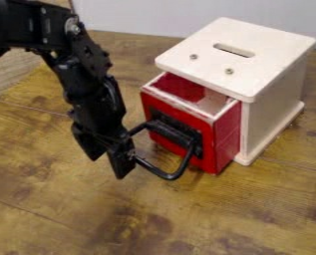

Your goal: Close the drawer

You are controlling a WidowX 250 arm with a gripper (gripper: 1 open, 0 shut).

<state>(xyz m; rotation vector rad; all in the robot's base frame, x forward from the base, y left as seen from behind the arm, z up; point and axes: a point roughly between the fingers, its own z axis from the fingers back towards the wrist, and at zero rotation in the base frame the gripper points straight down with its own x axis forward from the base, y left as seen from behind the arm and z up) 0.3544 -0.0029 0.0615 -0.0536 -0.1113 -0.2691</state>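
The red drawer (189, 108) sticks partly out of the cream-white cabinet (249, 70), with a good part of its red and pale inside showing. Its red front panel carries a large black loop handle (168, 151) that points toward the table's front. My black gripper (118, 159) hangs low at the left end of the handle, touching or nearly touching it. The arm hides the fingers, so their state is unclear.
The cabinet stands on a worn wooden table (240, 214) and has a slot on top (233, 48). My arm (70, 70) reaches in from the upper left. A pale wall runs along the back.
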